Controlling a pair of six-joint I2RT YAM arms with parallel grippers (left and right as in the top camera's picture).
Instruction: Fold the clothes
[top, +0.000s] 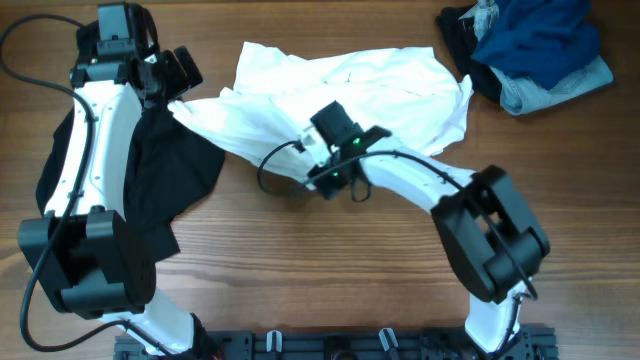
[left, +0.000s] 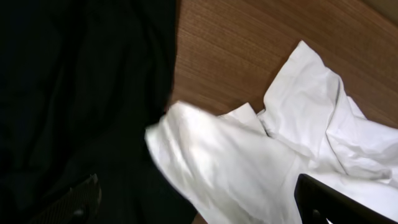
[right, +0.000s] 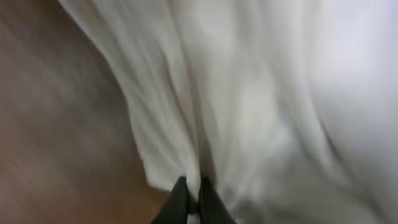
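At the right claw (right: 191, 188), clenched on a pinch of shirt (top: 400, 90), it's light and floppy, so grab hems; left claw (top: 182, 85) sits open.

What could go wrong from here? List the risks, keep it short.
1. The right fingers pinch only a thin bunched edge of the white T-shirt; it may slip when pulled.
2. The black garment lies right beside the shirt at the left fingers, which could catch both.
3. The shirt lies crumpled, so folds may set crooked.
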